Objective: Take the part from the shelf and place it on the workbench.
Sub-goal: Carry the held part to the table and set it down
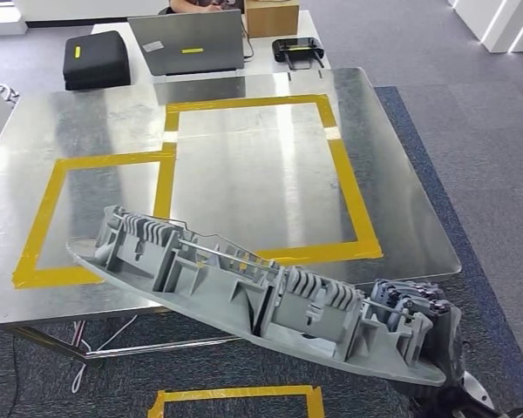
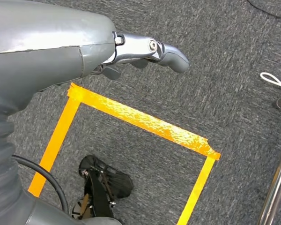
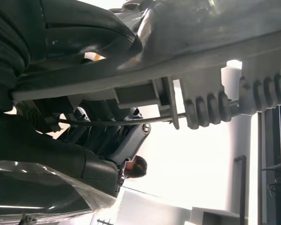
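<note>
A long grey ribbed plastic part [image 1: 246, 292] hangs tilted in front of the metal workbench [image 1: 246, 174], its left end overlapping the bench's near edge and its right end lower. My right hand [image 1: 417, 318] grips that right end; in the right wrist view its fingers [image 3: 128, 140] wrap the part [image 3: 210, 51] from below. My left hand [image 2: 146, 51] hangs over the grey carpet with its fingers stretched out and nothing in it.
Yellow tape [image 1: 351, 200] marks two rectangles on the workbench. Behind it, a white table carries a laptop [image 1: 186, 42], a black case [image 1: 96, 57], a cardboard box [image 1: 272, 16] and a black controller [image 1: 298, 50]. A yellow tape square [image 2: 132, 122] lies on the carpet.
</note>
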